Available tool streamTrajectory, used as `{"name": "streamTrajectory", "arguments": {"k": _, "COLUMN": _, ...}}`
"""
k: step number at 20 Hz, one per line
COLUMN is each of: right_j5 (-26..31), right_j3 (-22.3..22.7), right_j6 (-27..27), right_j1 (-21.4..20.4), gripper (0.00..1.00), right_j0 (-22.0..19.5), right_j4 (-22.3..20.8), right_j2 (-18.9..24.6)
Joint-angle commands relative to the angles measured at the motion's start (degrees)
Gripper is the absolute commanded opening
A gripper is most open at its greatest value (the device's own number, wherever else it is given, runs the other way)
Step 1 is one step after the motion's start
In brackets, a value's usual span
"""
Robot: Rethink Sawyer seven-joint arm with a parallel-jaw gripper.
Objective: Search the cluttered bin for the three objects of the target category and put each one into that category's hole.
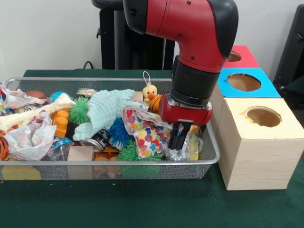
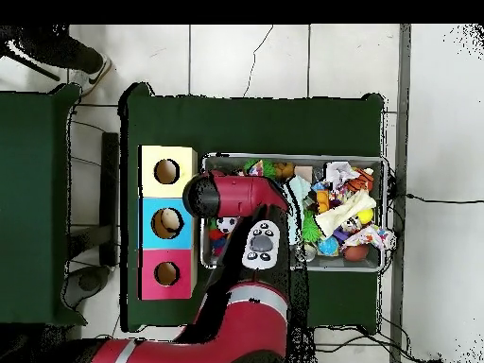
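We have the hand (image 1: pixel 177 138) lowered into the wire bin (image 1: pixel 209 159), at the end nearest the three boxes, its dark fingers close together on or in a crinkly clear wrapper (image 1: pixel 186 148); whether they truly grip it we cannot tell. We judge this the picking step. The target category isn't evident. Next we would lift clear of the rim and carry toward the yellow-topped box (image 1: pixel 259 142), the blue box (image 1: pixel 247 83), or the red box (image 1: pixel 241 57).
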Motion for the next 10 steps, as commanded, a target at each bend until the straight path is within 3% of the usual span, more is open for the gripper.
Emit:
{"name": "streamTrajectory", "arguments": {"k": 1, "right_j5": 8.3, "right_j3": 2.4, "right_j6": 6.5, "right_j1": -3.7, "gripper": 0.00, "right_j0": -1.7, "right_j4": 1.6, "right_j2": 4.2}}
{"name": "streamTrajectory", "arguments": {"k": 10, "right_j5": 10.4, "right_j3": 6.7, "right_j6": 4.1, "right_j1": -10.6, "gripper": 0.00, "right_j0": -3.7, "right_j4": 1.5, "right_j2": 6.2}}
